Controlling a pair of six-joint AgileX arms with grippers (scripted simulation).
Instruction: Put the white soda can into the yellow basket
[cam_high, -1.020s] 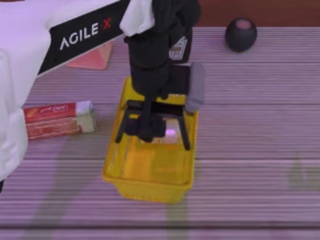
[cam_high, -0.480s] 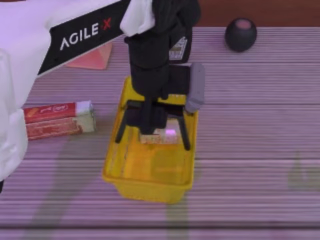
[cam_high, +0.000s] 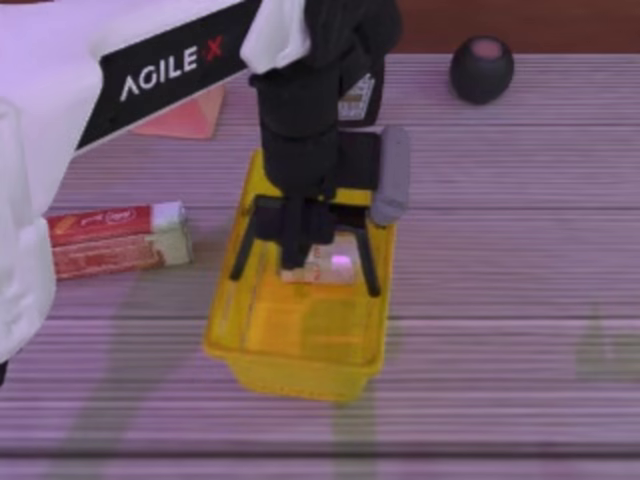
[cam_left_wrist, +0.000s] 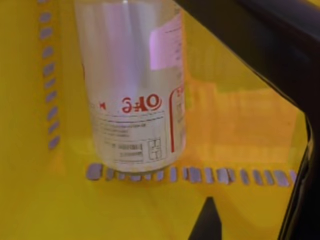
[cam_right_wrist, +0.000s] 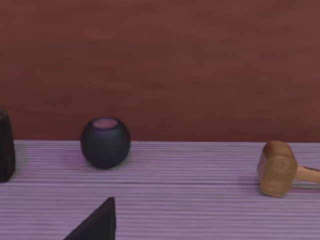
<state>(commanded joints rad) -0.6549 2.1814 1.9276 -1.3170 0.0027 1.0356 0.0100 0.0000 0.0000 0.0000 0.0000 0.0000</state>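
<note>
Since a second ago the left gripper (cam_high: 312, 262) has risen slightly inside the yellow basket (cam_high: 236, 335), uncovering more of the white soda can (cam_high: 328, 262), which rests on the basket floor toward its far end; the left wrist view shows it free, near the perforated wall, so the fingers are spread. Left of the basket lie red cartons (cam_high: 110, 238); far right sits a dark round speaker (cam_high: 481, 68). A wooden mallet (cam_right_wrist: 280, 169) shows only in the right wrist view.

glossy white soda can (cam_left_wrist: 132, 90) in smooth yellow plastic basket (cam_high: 300, 370); ridged matt table (cam_high: 500, 300); wooden mallet (cam_right_wrist: 280, 169)
</note>
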